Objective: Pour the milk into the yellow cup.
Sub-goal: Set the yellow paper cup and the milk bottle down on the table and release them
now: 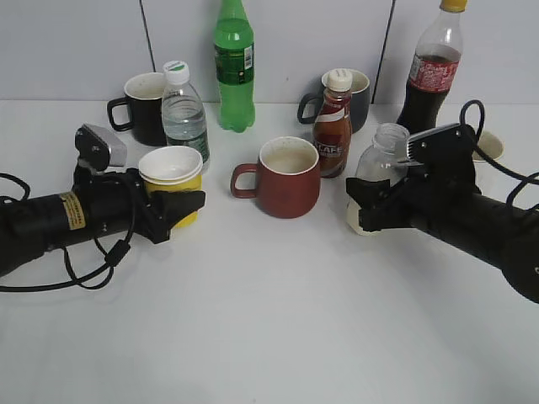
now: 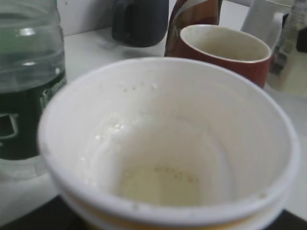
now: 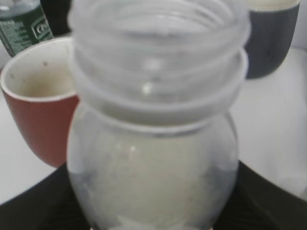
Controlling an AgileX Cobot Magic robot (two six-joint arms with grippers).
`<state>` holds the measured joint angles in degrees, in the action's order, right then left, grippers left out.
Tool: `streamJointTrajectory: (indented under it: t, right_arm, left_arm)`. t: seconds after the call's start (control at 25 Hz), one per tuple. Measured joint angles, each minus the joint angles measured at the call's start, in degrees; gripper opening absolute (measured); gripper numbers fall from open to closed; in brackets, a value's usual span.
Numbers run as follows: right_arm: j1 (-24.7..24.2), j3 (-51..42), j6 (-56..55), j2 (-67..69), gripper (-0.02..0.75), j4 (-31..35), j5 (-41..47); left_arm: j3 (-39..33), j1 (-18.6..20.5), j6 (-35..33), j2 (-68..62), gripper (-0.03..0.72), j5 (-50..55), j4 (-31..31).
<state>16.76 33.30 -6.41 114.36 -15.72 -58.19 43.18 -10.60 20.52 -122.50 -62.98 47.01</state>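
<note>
The yellow cup (image 1: 171, 181) is held just above the left of the white table, with a thin pale layer at the bottom of its white inside (image 2: 168, 143). My left gripper (image 1: 181, 210) is shut around its lower wall. The milk (image 1: 375, 181), a small clear uncapped bottle about half full of creamy liquid, is held just above the table on the right. My right gripper (image 1: 370, 206) is shut on its body. In the right wrist view the milk (image 3: 153, 158) fills the frame, with dark fingers on both sides.
A dark red mug (image 1: 286, 177) stands between the two grippers. Behind it are a brown coffee bottle (image 1: 333, 126) and a dark blue mug (image 1: 358, 97). A water bottle (image 1: 184, 114), black mug (image 1: 143, 105), green bottle (image 1: 233, 67) and cola bottle (image 1: 429, 71) line the back.
</note>
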Motion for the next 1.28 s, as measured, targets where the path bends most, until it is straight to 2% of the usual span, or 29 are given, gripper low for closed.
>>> streamJointTrajectory:
  t: [0.44,0.6,0.64,0.84,1.12,1.28]
  right_arm:
    - [0.0,0.26,2.42,4.43,0.447,3.34,-4.5]
    - [0.0,0.38,2.49,4.8,0.447,3.34,-5.1]
    - [0.0,0.38,2.51,4.8,0.447,3.37,-5.12]
    - [0.0,0.38,2.63,4.8,0.447,3.31,-5.17]
    - [0.0,0.38,2.63,4.8,0.554,3.0,-5.12]
    - [0.0,-0.41,2.63,4.16,0.578,3.4,-4.13]
  left_arm:
    - [2.05,0.0,-1.99,-5.34,0.419,-1.24,-0.64]
    - [2.05,0.0,-2.41,-5.34,0.519,-0.2,-0.64]
    - [2.05,0.0,-2.41,-5.34,0.567,0.85,-0.57]
    - [1.9,0.0,-2.49,-5.18,0.603,3.44,-0.63]
    - [-1.93,0.0,-2.54,-1.0,0.606,4.64,-1.58]
    - [-4.51,0.0,-2.56,0.98,0.604,5.62,-1.72]
